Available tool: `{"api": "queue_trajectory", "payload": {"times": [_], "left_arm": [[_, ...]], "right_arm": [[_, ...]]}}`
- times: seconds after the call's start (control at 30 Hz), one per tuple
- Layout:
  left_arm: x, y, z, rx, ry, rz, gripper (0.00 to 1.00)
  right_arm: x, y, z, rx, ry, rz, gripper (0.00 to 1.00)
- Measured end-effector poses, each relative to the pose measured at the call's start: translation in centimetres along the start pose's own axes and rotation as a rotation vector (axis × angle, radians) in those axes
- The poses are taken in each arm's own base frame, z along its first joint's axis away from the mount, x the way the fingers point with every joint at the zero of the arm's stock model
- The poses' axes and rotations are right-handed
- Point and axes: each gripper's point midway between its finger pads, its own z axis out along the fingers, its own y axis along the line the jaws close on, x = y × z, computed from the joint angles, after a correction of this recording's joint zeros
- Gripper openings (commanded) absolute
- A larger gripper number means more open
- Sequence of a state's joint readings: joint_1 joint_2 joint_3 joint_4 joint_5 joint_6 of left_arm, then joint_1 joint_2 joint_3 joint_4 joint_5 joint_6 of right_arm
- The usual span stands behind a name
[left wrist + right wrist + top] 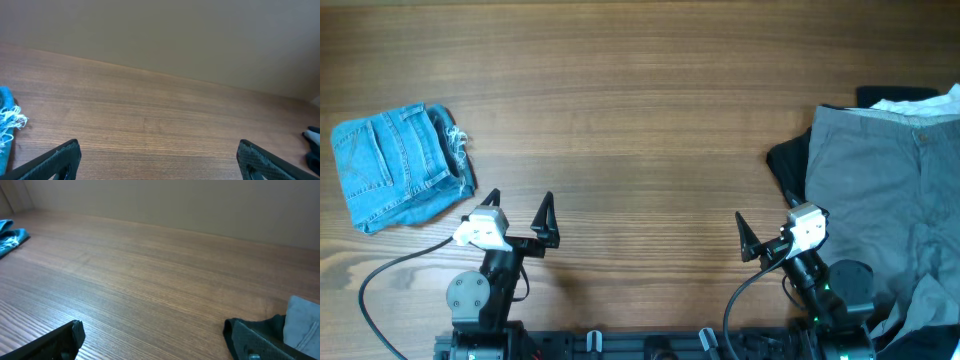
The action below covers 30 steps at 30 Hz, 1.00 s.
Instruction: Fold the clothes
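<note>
Hands sat nearest, two of them, both empty. The left hand (519,203) had its fingers spread wide over bare tabletop (640,120), gripping nothing. The right hand (764,212) was spread the same way and also gripped nothing.

Just to the left of the left hand and slightly beyond it lay the shorts (392,165), one pair in light-blue denim. They were gathered into a compact, squarish packet with a frayed hem toward the hand. That piece looked already folded, so I judged one garment done.

To the right of the right hand, and reaching well beyond it, lay the trousers (880,190), one grey pair, loose and rumpled. Their waistband was at the far end, with whitish lining (910,103) showing there. Just beyond the right hand a black garment (786,160) poked out from under their edge. More black showed at the far end; whether it was the same piece could not be told.

That made at least three garments. The trousers and the black garment looked unfolded, so most of the work seemed left, and neither hand touched any cloth.
</note>
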<state>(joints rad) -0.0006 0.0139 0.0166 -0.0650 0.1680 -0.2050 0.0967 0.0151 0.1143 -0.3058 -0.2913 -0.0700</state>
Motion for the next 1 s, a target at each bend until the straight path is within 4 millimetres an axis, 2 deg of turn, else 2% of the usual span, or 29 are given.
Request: {"api": "queue_trajectory", "payload": {"times": [0.5, 0.8, 1.0], "left_arm": [[0.0, 0.0, 0.0, 0.0, 0.0, 0.0, 1.0], [0.0, 0.0, 0.0, 0.0, 0.0, 0.0, 1.0], [-0.02, -0.01, 0.0, 0.001, -0.001, 0.0, 1.0]], "right_arm": [[0.01, 0.0, 0.0, 0.0, 0.0, 0.0, 1.0], [0.0, -0.07, 0.0, 0.004, 0.0, -0.067, 1.0], [-0.55, 0.15, 0.0, -0.008, -0.023, -0.071, 1.0]]}}
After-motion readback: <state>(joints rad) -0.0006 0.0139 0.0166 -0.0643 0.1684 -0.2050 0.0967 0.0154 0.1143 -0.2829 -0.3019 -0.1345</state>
